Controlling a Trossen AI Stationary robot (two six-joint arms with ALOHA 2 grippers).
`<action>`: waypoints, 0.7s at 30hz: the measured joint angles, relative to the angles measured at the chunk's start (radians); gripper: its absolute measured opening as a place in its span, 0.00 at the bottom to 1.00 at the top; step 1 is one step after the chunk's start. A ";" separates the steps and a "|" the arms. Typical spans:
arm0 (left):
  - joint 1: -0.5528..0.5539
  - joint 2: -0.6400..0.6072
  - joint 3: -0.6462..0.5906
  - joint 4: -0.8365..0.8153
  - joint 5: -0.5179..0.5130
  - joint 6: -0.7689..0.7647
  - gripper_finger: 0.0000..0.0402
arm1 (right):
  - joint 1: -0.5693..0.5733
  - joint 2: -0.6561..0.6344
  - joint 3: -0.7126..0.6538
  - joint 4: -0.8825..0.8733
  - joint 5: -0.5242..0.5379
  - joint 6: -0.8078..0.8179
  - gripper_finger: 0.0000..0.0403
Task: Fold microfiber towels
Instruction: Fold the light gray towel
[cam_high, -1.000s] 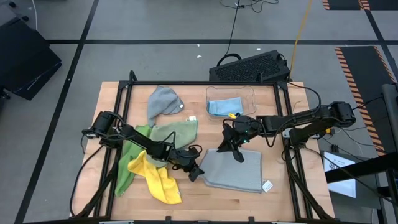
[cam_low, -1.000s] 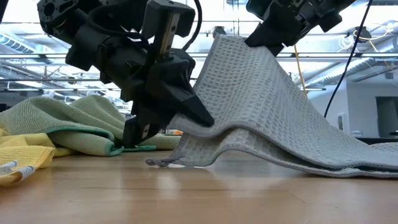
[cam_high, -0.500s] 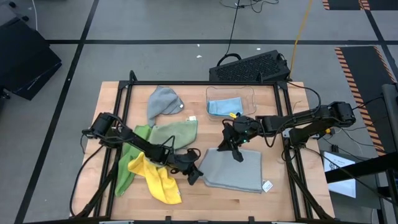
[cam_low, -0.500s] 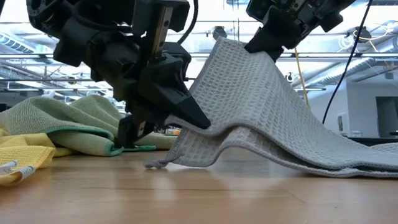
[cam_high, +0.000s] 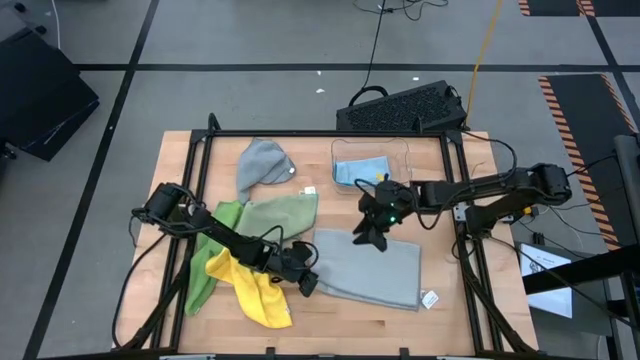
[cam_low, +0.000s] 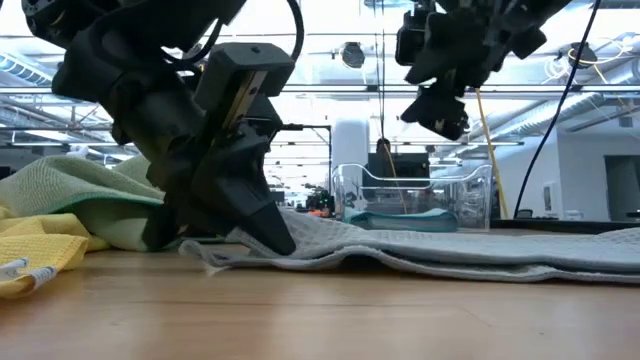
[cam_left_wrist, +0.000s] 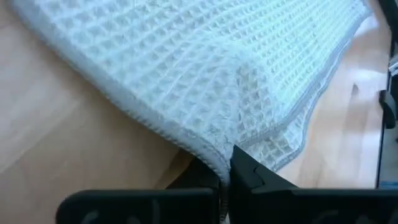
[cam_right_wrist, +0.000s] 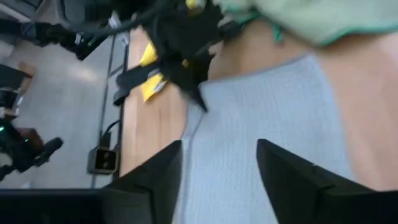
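Our left gripper (cam_high: 308, 284) pinches the near-left corner of the flat grey towel (cam_high: 372, 268), its long side running rightward, while our right gripper (cam_high: 372, 238) hovers open-fingered above the far edge.

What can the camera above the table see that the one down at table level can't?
Only the high view shows the whole table, a second grey towel bunched at the far side, the bright green towel and the black case beyond the table.

Only the low view shows the room behind.

Both show the left gripper shut on the near-left corner of the flat grey towel, the open right gripper above it, the yellow towel and the clear bin.
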 joint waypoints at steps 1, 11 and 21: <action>0.000 -0.001 0.000 -0.007 0.000 0.000 0.01 | -0.013 0.004 0.000 0.011 0.000 -0.017 0.53; -0.001 -0.001 0.000 -0.005 0.015 -0.006 0.01 | -0.103 0.337 0.215 0.077 -0.085 -0.249 0.58; -0.023 -0.002 0.000 -0.014 0.065 -0.029 0.01 | -0.105 0.612 0.422 0.011 -0.071 -0.372 0.58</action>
